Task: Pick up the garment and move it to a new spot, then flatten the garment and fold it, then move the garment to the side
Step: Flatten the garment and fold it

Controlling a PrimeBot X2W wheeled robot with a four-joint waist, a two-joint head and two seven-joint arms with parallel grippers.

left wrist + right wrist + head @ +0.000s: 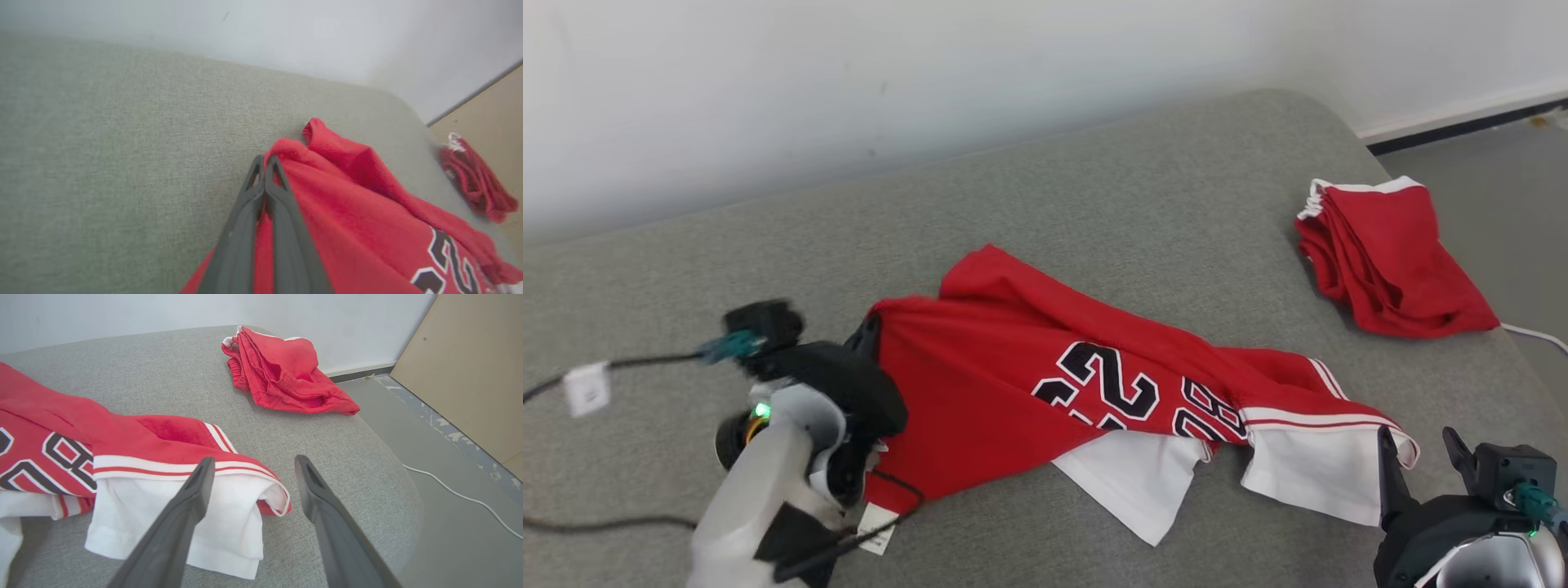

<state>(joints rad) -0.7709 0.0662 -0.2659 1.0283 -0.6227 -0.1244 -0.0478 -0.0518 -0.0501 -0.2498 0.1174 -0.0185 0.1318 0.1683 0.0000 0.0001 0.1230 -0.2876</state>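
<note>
The garment [1013, 359] is a red jersey with black-and-white numerals and white sleeve parts, lying crumpled across the grey cushion [1094, 188]. My left gripper [872, 327] is shut on the jersey's left edge. In the left wrist view, red cloth [347, 212] is pinched between the closed fingers of that gripper [264, 160]. My right gripper [1419, 449] stands open at the jersey's white right end. In the right wrist view its fingertips [208, 463] hover just over the striped cuff and white fabric [175, 514], with nothing held.
A second red garment [1388, 261] lies bunched at the cushion's far right corner. The cushion's rounded right edge drops to the grey floor, where a white cable [449, 490] runs. A wooden panel [470, 367] stands at the right. A white wall backs the cushion.
</note>
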